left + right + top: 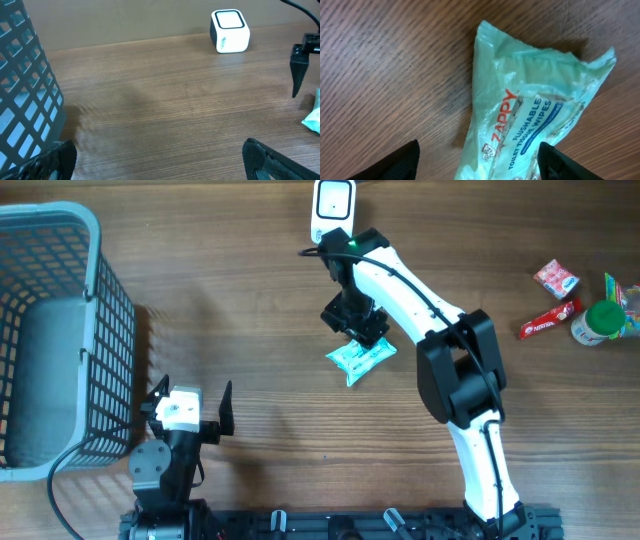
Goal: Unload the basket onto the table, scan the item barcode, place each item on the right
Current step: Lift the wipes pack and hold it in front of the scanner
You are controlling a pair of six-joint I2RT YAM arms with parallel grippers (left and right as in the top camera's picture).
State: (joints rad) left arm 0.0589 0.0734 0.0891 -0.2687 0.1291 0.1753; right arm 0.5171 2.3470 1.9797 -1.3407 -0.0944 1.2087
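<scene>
The right gripper (355,320) hangs low over a pale green packet of flushable wipes (362,358), its jaws standing apart. In the right wrist view, one dark fingertip (395,160) is over bare wood, clear of the packet (530,100), and the other sits at the packet's far edge. The jaws are not closed on the packet, which lies flat and crumpled on the bench (260,300) near the middle, printed face up. Just beyond the right arm, at the far edge of the bench, stands the white barcode scanner (333,202), apart from the packet. The left gripper (193,402) waits near the front left, jaws spread wide and empty. Its wrist view looks across the open bench to the scanner (230,31). Beside it on the left is a blue-grey plastic basket (100,310). Well off to the far right lie a small red packet (557,277), a red bar (548,320) and a green-lidded bottle (603,320).
</scene>
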